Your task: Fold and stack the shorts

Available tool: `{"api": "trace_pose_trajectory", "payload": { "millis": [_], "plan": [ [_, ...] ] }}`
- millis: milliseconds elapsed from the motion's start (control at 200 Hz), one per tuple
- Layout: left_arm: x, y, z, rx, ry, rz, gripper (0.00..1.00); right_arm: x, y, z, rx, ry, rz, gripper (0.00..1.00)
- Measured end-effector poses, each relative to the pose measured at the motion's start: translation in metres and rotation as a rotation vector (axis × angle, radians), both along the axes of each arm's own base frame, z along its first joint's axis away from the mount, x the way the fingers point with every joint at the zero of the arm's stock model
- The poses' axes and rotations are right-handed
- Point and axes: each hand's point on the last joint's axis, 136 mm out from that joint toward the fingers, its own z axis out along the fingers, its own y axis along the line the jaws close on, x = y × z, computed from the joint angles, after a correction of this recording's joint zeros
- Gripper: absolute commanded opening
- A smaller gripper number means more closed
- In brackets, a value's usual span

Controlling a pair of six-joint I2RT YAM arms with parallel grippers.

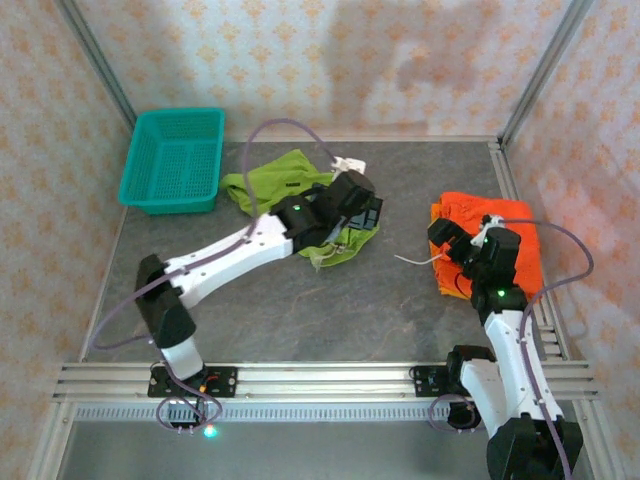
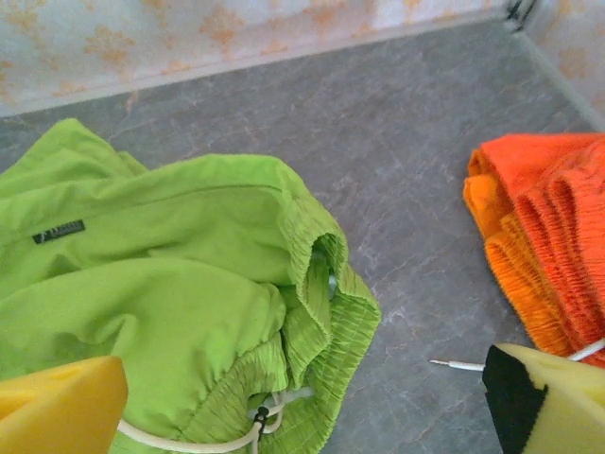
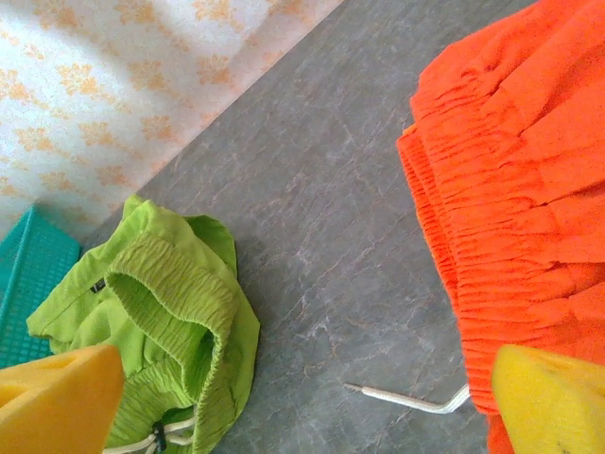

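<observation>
1. My left pincer [image 1: 362, 208] hangs spread wide over the lime green shorts [image 1: 285, 182], grasping nothing. In its wrist view the pads sit either side of the gathered waist.
2. My right pincer [image 1: 452, 245] is likewise released, at the left edge of the orange shorts [image 1: 465, 212].
3. The orange shorts lie at the right of the surface [image 1: 400, 310] as a compact, layered pile. I judge them folded and stacked, though I cannot count the layers.
4. The green pair lies rumpled beside the teal basket [image 1: 175, 160], well apart from the pile — folding and stacking it remains.
</observation>
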Motion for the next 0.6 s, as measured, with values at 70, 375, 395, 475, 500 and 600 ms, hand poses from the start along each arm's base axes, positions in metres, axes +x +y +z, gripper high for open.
{"api": "trace_pose_trajectory", "payload": {
  "millis": [70, 375, 395, 475, 500, 600],
  "plan": [
    [-0.002, 0.023, 0.017, -0.068, -0.014, 0.027, 0.99, 0.000, 0.005, -0.004, 0.022, 0.015, 0.022, 1.00],
    [-0.020, 0.093, -0.017, -0.183, 0.062, 0.131, 1.00, 0.008, 0.066, -0.019, 0.009, 0.099, 0.238, 0.96],
    [-0.022, 0.093, -0.026, -0.181, 0.081, 0.131, 1.00, 0.010, 0.072, -0.016, 0.000, 0.096, 0.255, 0.96],
    [-0.029, 0.093, -0.060, -0.187, 0.160, 0.147, 1.00, 0.020, 0.092, -0.008, -0.050, 0.090, 0.310, 0.95],
    [-0.031, 0.094, -0.068, -0.195, 0.181, 0.154, 1.00, 0.025, 0.098, -0.004, -0.064, 0.087, 0.323, 0.95],
    [-0.040, 0.096, -0.106, -0.226, 0.276, 0.191, 0.99, 0.047, 0.119, 0.004, -0.122, 0.085, 0.365, 0.92]
  ]
}}
